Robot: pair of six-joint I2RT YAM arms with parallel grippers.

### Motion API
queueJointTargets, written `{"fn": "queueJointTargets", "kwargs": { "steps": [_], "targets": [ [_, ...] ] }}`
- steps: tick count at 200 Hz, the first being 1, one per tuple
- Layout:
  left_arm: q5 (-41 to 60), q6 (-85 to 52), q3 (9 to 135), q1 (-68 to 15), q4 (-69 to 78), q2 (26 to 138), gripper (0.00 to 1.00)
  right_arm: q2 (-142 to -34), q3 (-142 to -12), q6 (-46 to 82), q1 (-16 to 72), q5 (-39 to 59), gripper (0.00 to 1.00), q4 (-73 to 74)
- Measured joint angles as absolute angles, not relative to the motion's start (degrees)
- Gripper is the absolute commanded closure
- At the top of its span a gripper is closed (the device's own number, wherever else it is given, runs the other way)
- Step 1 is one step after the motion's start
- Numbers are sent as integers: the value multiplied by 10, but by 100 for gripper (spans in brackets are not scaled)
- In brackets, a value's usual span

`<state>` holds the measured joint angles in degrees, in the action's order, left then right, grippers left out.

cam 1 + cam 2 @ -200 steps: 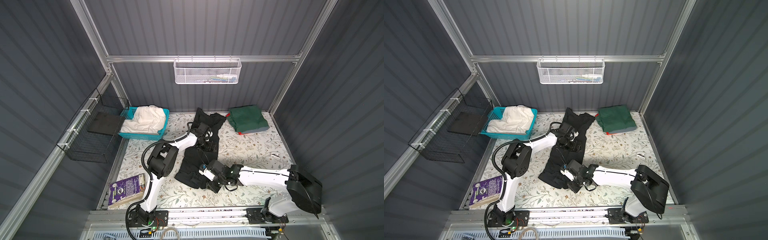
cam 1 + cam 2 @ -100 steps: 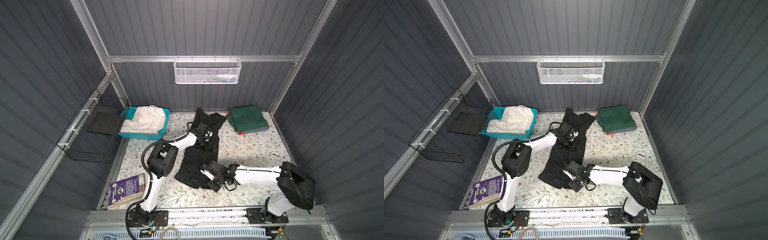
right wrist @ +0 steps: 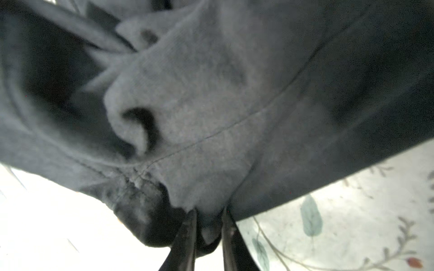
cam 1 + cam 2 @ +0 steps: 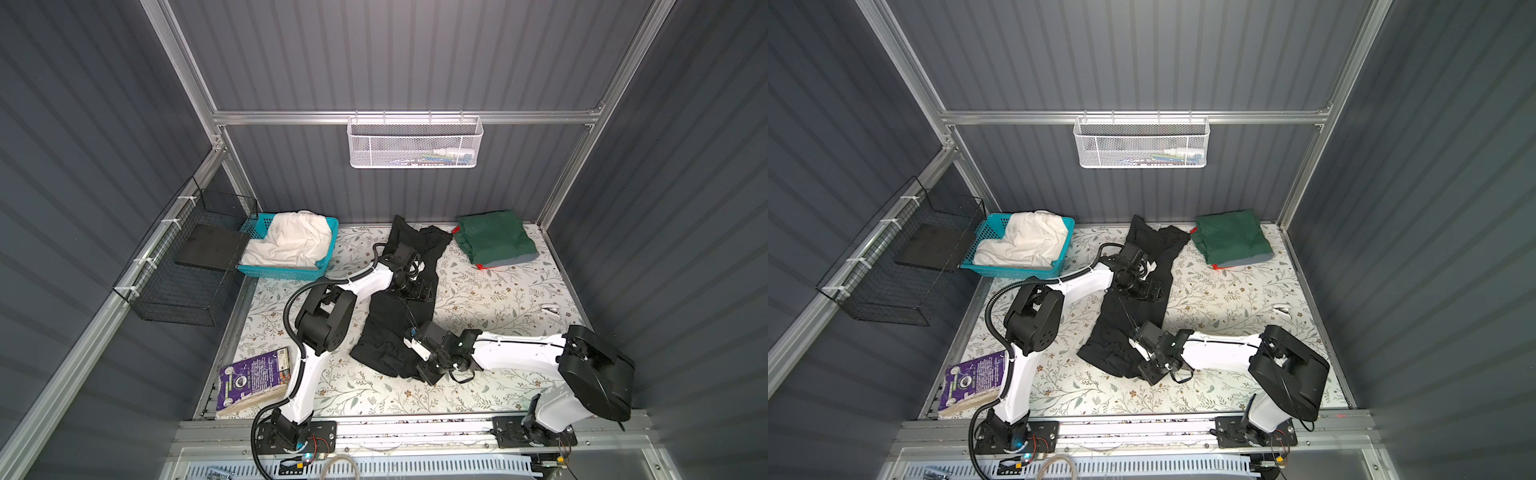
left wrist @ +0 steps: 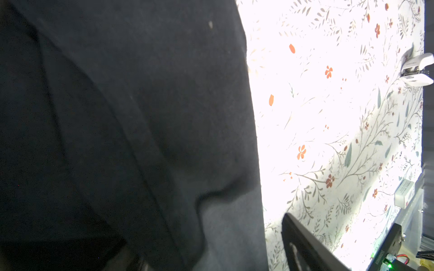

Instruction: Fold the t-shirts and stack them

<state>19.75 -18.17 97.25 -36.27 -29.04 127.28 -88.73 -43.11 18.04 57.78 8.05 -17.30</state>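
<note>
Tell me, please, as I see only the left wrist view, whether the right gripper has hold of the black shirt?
Observer: Not yet. The right wrist view shows the right gripper closing on a fold of the black t-shirt at its near end.
Operator: Thank you. Where is the folded stack?
Observer: In both top views the dark green t-shirt lies folded at the far right corner of the table, on top of a grey t-shirt.
Operator: Is any shirt waiting to be folded?
Observer: A cream-white t-shirt lies crumpled in the turquoise basket at the far left.
</note>
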Motion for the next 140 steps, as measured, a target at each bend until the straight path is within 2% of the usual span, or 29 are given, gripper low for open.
{"fn": "queueJointTargets", "kwargs": {
  "steps": [38,140],
  "targets": [
    [198,-185,983,-361,-296,1279,14,-875,-415,194,577,116,82,-172],
    [200,-188,1002,-354,-296,1291,15,-875,-408,206,607,206,80,-180]
  ]
}}
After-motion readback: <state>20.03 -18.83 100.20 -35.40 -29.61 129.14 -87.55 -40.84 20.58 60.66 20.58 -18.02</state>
